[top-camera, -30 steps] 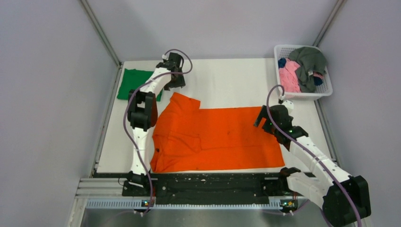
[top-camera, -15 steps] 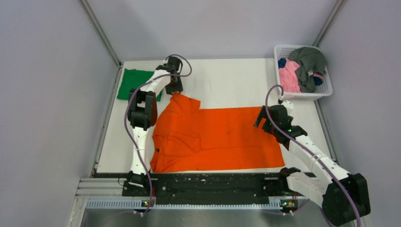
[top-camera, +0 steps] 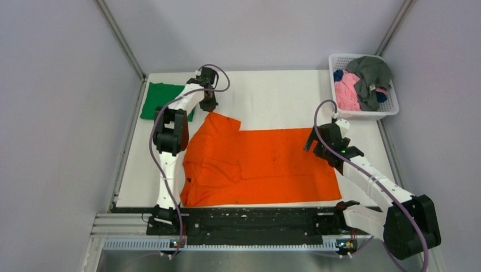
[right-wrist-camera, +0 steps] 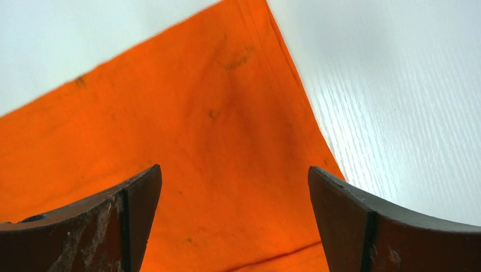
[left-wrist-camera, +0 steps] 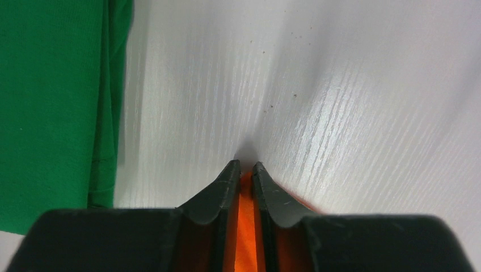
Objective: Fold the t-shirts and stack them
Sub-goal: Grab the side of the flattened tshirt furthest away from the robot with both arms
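Bright orange cloth t-shirt [top-camera: 266, 164] is being pinched by left hand [left-wrist-camera: 245, 168]; gaping right hand [right-wrist-camera: 232, 173] should be clamping too.

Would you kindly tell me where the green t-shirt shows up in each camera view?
Top view: green t-shirt at the far left corner of the table.
Left wrist: along the left edge.
Right wrist: not in view.
Shared landmark: the orange t-shirt, visible in all three.
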